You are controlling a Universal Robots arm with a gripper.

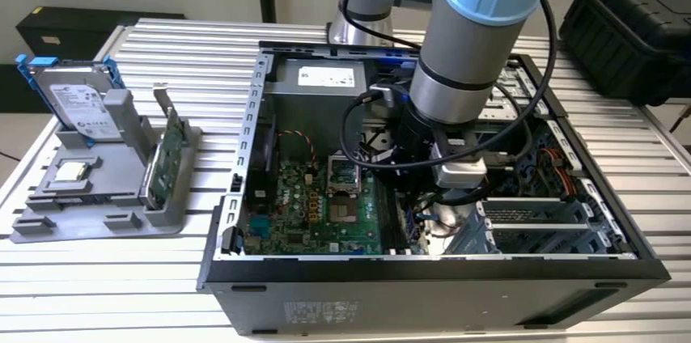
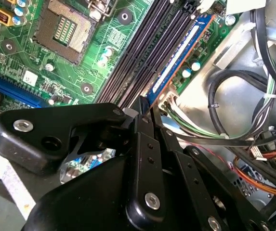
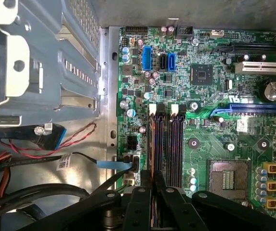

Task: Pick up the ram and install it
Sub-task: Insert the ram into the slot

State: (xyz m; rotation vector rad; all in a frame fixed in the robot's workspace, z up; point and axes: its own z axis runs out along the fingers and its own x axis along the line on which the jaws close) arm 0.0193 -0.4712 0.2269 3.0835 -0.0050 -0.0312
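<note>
The desk (image 1: 162, 278) of ribbed metal carries an open computer case (image 1: 432, 278), its side walls rising close around the arm (image 1: 475, 44) that reaches down into it. Beside the case, towards the exterior view's left, a grey holder (image 1: 97, 197) stands well apart, with a hard drive (image 1: 76, 104) and a green card (image 1: 164, 161) upright in it. Inside, the motherboard (image 3: 224, 159) lies flat, bounded by a metal drive cage (image 3: 46, 62) and loose cables (image 2: 243, 96). The gripper (image 2: 145, 108) hangs over the memory slots (image 3: 166, 144); its jaws are closed on the ram (image 2: 178, 57), which stands edge-down in the outermost slot, nearest the cables.
</note>
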